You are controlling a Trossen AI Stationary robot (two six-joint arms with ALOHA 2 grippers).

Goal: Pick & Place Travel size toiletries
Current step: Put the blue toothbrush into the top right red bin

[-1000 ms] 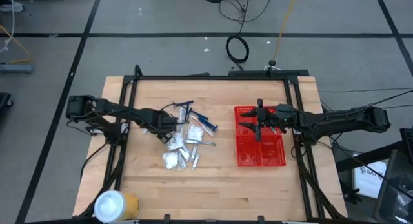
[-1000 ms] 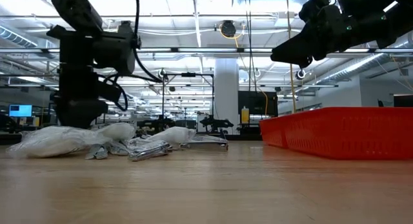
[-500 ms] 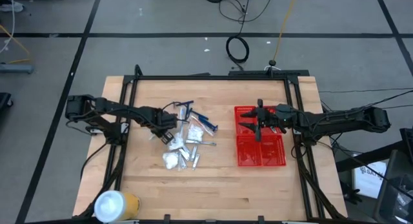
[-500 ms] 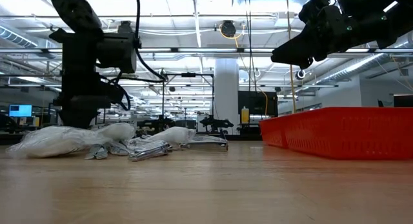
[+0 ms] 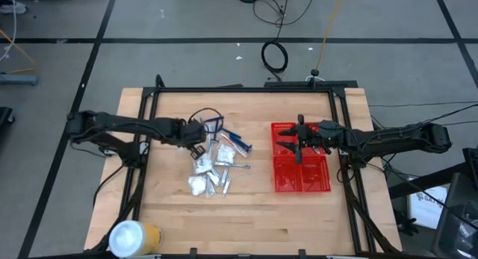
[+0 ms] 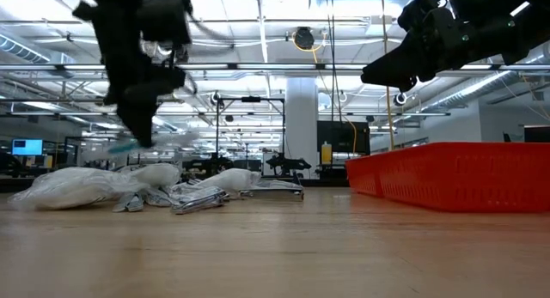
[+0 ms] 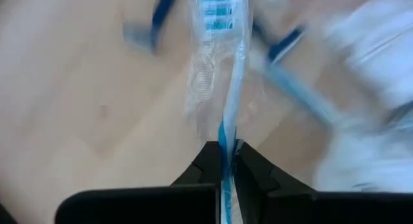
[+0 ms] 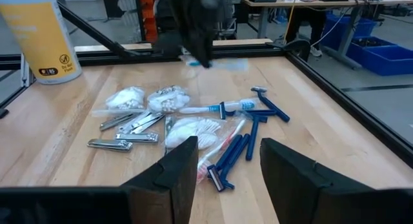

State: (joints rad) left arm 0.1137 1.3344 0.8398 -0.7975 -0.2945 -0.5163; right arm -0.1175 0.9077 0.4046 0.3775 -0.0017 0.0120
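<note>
Your left gripper (image 5: 200,136) sits, from above, over the far left edge of the toiletry pile (image 5: 215,163), while the red basket (image 5: 300,169) lies well apart to its right across bare table (image 5: 246,214); the carry runs straight that way. The right gripper (image 5: 293,142) hangs above the basket's far compartments, so it is nearer the drop-off, but the left arm has the item. In the low view the left gripper (image 6: 136,126) is lifted clear of the heap (image 6: 129,188), with a faint blue item (image 6: 123,147) at its tip, and the basket wall (image 6: 464,173) stands off to the side with the right gripper (image 6: 404,73) above it. Through the left wrist camera the jaws are pinched shut on a wrapped toothbrush (image 7: 222,88), gripped near one end; its long axis runs straight out ahead of the fingers (image 7: 251,169), so most of its length overhangs and may swing on the way across. Through the right wrist camera its own fingers (image 8: 174,169) stand apart with nothing between them, and you see the razors (image 8: 248,143), packets (image 8: 168,98) and silver pieces (image 8: 126,130) on the wood beyond.
</note>
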